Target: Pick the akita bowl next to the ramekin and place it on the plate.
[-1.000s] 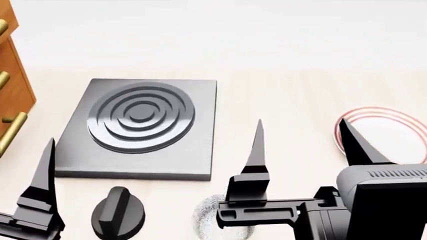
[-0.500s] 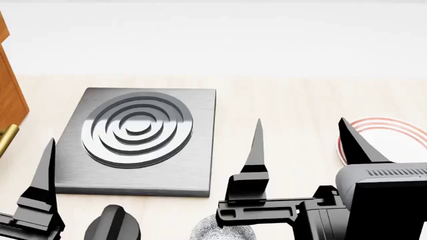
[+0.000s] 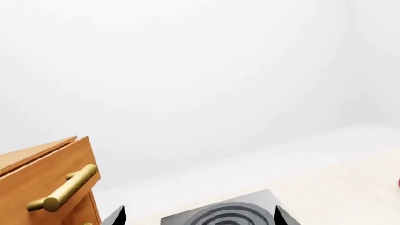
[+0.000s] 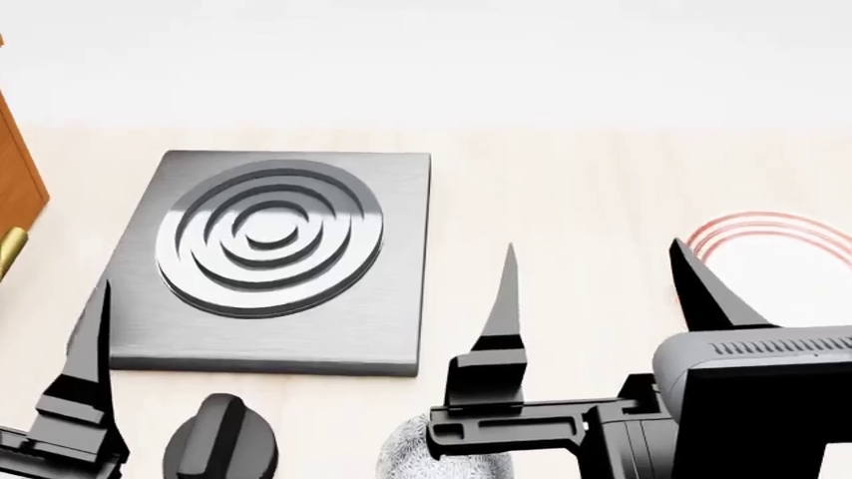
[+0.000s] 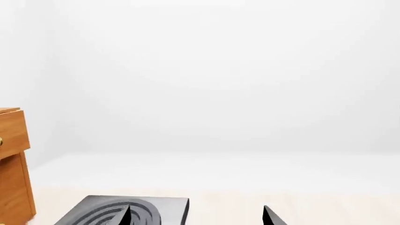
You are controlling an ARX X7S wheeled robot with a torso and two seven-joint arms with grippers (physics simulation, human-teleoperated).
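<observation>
A speckled rim, probably the akita bowl (image 4: 444,451), is showing at the head view's bottom edge, partly hidden behind the right gripper (image 4: 596,289), whose two prongs are standing wide apart with nothing between them; over the last second the view has been tilting, so the bowl has been rising a little into sight. The red-ringed plate (image 4: 765,239) is sliding toward the right edge, well apart from the bowl, and the ramekin is not showing anywhere. The left gripper (image 3: 197,216) is also hanging spread and empty above the grey burner plate (image 4: 279,254), beside the black knob (image 4: 223,442) and wooden drawer (image 3: 44,185), so I judge the pick is only being lined up.
</observation>
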